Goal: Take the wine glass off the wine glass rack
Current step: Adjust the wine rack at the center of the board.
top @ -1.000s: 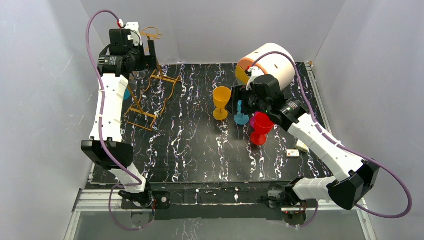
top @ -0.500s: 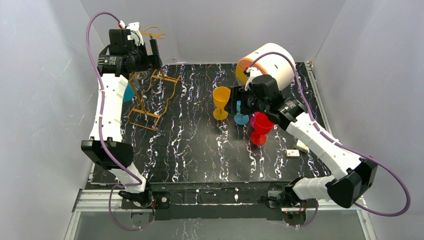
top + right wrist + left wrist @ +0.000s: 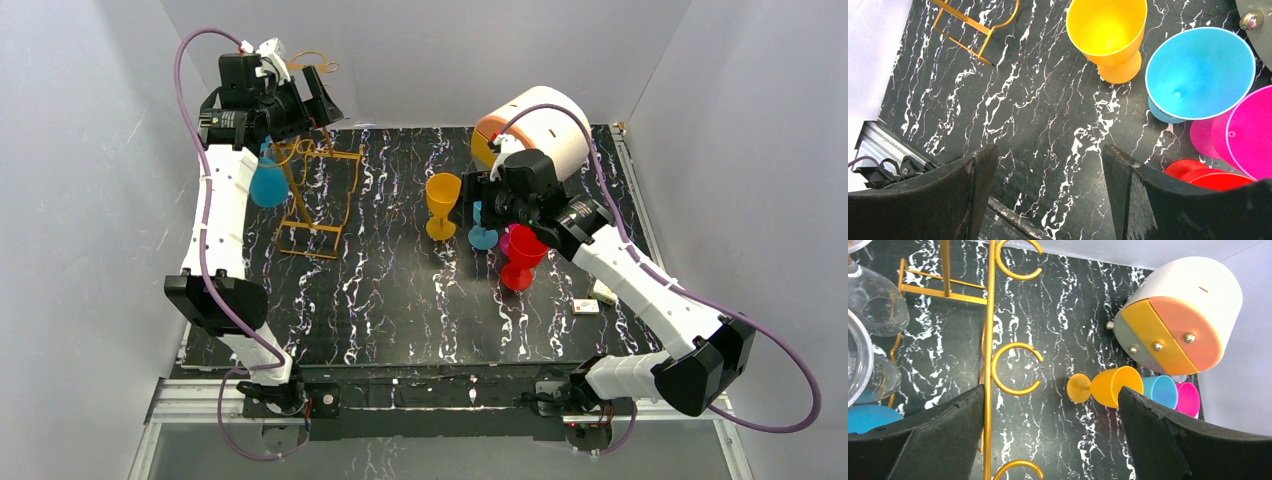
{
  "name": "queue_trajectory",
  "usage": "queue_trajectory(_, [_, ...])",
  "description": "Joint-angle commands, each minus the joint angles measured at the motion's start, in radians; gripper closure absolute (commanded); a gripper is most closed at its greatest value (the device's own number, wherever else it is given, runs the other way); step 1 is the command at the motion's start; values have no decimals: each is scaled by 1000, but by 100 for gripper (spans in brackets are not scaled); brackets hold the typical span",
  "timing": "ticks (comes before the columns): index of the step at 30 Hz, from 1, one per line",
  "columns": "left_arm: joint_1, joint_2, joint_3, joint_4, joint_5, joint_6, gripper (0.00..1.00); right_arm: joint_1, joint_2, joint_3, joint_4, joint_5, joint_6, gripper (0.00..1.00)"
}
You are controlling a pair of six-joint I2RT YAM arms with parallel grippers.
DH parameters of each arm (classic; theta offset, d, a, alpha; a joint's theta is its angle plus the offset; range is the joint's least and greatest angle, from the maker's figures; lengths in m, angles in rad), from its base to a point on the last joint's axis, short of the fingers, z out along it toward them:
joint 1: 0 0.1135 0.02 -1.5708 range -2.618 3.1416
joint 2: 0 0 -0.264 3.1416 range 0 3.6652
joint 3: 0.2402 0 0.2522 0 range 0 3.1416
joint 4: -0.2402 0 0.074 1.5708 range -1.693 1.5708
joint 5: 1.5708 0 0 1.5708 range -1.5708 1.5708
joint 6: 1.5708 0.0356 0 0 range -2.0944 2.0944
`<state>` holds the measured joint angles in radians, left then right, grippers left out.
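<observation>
Where frame ends beside rack (image 3: 991, 315), clear wine glass (image 3: 878, 315) cropped.

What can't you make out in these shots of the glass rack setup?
Top view: what hangs on the wine glass rack; the left hand blocks most of its hooks.
Left wrist view: clear glass, cut off by the left edge.
Right wrist view: red glass, partly behind the right hand finger.
Top view: small items, too small to identify.
</observation>
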<state>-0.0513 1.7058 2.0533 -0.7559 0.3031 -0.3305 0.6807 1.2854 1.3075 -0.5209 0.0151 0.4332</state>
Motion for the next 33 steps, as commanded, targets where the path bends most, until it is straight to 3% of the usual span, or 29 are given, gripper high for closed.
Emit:
queue_trajectory(1, [-1, -15, 20, 64, 107, -71, 2, -4, -14, 36, 40, -9, 8, 16])
queue_trajectory(12, [-1, -33, -26, 172, 212, -180, 2, -4, -11, 34, 46, -9, 15, 16])
queue_trajectory(19, [-1, -53, -28, 193, 239, -171, 2, -3, -14, 33, 42, -9, 16, 16])
queue_trajectory(30, [-1, -167, -80, 313, 156, -104, 2, -4, -11, 40, 42, -9, 24, 16])
queue_trajectory(33, [-1, -259, -180, 381, 9, -113, 2, -4, -12, 44, 42, -9, 23, 16])
